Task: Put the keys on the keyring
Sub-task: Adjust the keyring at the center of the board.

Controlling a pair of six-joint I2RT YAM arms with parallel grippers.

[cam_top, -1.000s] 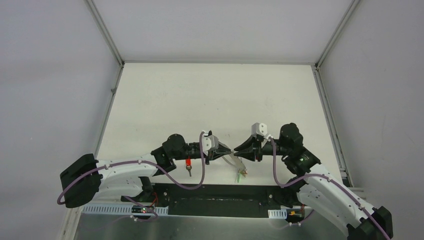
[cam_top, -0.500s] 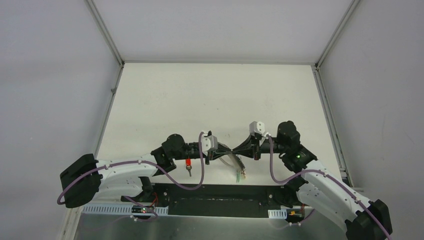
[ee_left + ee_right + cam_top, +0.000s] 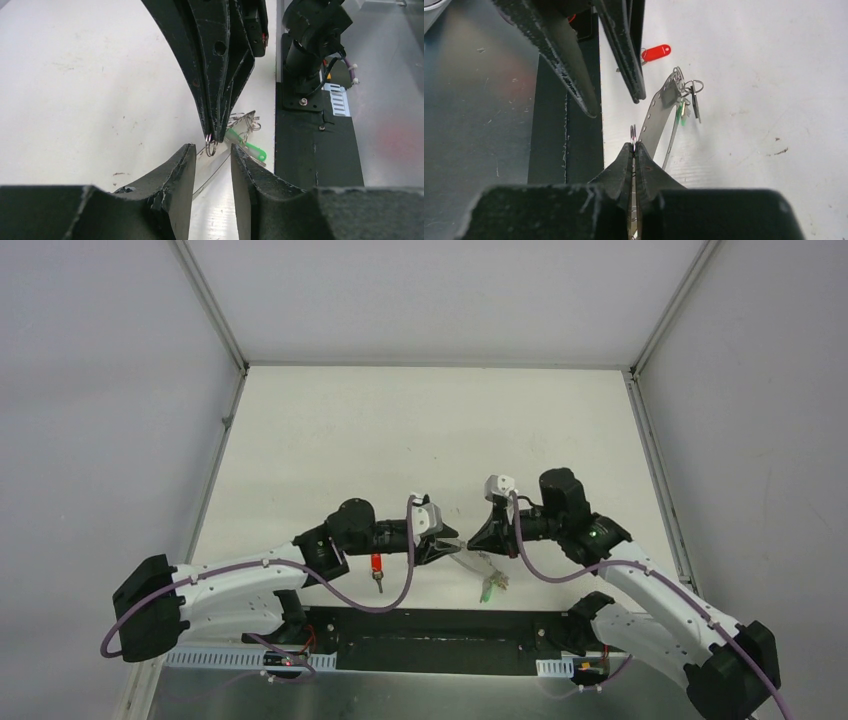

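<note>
While pinching one end of the large thin grey metal keyring [image 3: 659, 107] in the clenched right gripper [image 3: 633, 146], leaves the left gripper [image 3: 211, 150] slack, jaws parted and holding nothing, tip to tip with its partner above the white table [image 3: 420, 430]. Hangs the ring down and away from those clenched tips toward the table's near edge, with the small green-headed silver key [image 3: 248, 149] at its low end, seemingly threaded on already, though too small to be sure. Needs next, by my reading, the small red-headed silver key [image 3: 377, 565]: lies flat on the table well to the left of both sets of jaws, just beneath the left wrist, long axis running far-to-near, red head farther, blade toward the bases. Puts the left arm plainly nearer, and free to fetch. Counted: two keys, one red and one green; one keyring; two grippers.
</note>
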